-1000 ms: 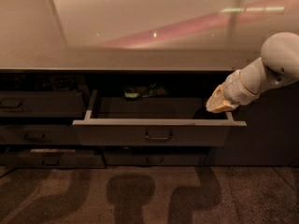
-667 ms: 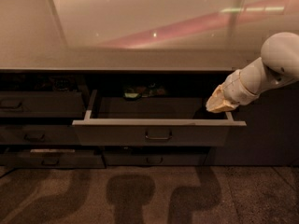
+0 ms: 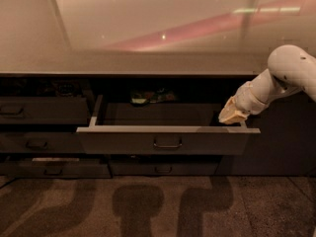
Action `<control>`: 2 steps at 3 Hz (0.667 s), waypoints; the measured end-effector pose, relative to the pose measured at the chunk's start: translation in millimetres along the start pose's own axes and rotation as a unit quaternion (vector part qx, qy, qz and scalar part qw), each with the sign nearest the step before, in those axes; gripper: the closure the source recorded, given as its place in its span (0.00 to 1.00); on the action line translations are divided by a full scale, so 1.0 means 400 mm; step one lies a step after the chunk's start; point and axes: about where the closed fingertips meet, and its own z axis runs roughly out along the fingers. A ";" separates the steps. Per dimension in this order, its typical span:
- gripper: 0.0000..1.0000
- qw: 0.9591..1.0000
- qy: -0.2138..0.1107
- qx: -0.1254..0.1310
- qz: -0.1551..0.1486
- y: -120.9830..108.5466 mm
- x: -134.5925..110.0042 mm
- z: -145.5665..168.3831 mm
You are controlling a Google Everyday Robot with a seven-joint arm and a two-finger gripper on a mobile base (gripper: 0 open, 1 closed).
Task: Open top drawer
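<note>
The top drawer [image 3: 163, 141] is the wide dark grey one in the middle of the cabinet. It stands pulled out, with its small loop handle [image 3: 167, 144] on the flat front and its deep tray open. A small greenish item [image 3: 148, 97] lies at the back of the opening. My gripper [image 3: 231, 115] hangs at the end of the white arm, over the drawer's right front corner, just above the front rim. It holds nothing that I can see.
Narrower dark drawer fronts [image 3: 42, 111] are stacked at the left, and another [image 3: 163, 167] sits below the open drawer. A glossy countertop [image 3: 148, 28] runs above. The brown floor [image 3: 158, 206] carries shadows of the arm.
</note>
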 end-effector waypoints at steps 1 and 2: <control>1.00 1.000 0.000 0.000 0.000 0.000 0.000 0.000; 1.00 1.000 0.012 0.003 -0.001 -0.001 0.003 0.014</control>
